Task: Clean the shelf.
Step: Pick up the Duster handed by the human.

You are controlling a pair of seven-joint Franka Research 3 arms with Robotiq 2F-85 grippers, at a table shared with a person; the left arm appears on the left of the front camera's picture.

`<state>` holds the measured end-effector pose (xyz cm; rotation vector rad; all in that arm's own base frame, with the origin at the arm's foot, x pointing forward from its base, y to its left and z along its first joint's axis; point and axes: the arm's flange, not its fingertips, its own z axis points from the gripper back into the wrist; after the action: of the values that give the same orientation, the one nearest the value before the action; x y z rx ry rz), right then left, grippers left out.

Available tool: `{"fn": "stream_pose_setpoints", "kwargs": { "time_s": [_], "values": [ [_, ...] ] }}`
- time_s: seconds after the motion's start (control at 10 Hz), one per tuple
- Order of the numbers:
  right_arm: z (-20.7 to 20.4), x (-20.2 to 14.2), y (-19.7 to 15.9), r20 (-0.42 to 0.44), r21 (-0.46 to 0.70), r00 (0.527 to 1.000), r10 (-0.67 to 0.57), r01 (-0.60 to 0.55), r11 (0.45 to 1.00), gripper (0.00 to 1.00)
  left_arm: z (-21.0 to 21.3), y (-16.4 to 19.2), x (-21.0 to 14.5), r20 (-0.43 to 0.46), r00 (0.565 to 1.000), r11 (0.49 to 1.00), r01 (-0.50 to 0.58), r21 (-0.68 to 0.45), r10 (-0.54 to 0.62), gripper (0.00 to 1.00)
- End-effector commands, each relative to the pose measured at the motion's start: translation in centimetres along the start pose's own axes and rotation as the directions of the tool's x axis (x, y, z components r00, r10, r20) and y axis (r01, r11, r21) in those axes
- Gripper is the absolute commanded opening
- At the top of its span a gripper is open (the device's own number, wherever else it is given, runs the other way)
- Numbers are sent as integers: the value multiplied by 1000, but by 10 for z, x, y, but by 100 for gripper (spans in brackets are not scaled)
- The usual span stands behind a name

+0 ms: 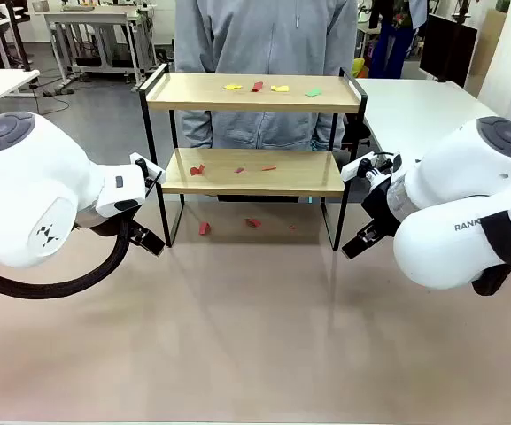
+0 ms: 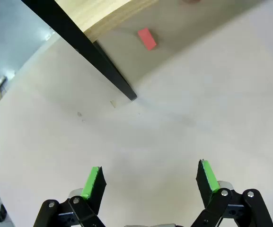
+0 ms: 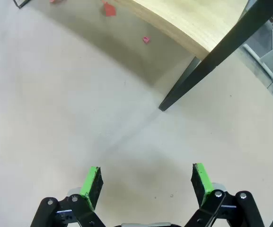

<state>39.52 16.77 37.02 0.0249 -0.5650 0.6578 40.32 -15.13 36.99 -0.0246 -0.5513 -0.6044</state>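
The pale bench (image 1: 255,354) takes up most of what I can see, running from the robot's side across to a person (image 1: 268,35) in a grey zip top standing at the far edge. Two white arms bulk in from either side, the left arm (image 1: 25,190) and the right arm (image 1: 450,230), both low over the bench. Between them, towards the far side and right in front of the person, stands the shelf (image 1: 253,94), upright on its four slim black legs, its two wood boards one above the other. The left pincer (image 1: 146,237) hangs just beside the shelf's near left leg. In its wrist view the green-padded fingers (image 2: 92,182) stand wide apart with nothing between them, over bare bench, with that leg (image 2: 105,64) ahead. The right pincer (image 1: 360,241) sits just beside the near right leg, likewise spread wide and empty, its fingers (image 3: 200,179) over bare bench short of the leg (image 3: 198,71). Small scraps lie about: on the top board two yellow scraps (image 1: 232,87), a red scrap (image 1: 257,87) and a green scrap (image 1: 313,91); on the lower board a few red bits (image 1: 197,169); and on the bench under the shelf more red pieces (image 1: 205,227).
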Motion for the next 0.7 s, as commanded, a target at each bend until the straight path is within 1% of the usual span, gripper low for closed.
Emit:
{"fn": "stream_pose_setpoints", "kwargs": {
  "time_s": [0.0, 0.6],
  "values": [
    [0, 0, 0, 0, 0, 1000, 0, 0, 1000, 100, 0, 0, 0, 0, 1000, 1000, 0, 0, 0, 100],
    [0, 0, 0, 0, 0, 1000, 0, 0, 1000, 100, 0, 0, 0, 0, 1000, 1000, 0, 0, 0, 100]
  ]
}}
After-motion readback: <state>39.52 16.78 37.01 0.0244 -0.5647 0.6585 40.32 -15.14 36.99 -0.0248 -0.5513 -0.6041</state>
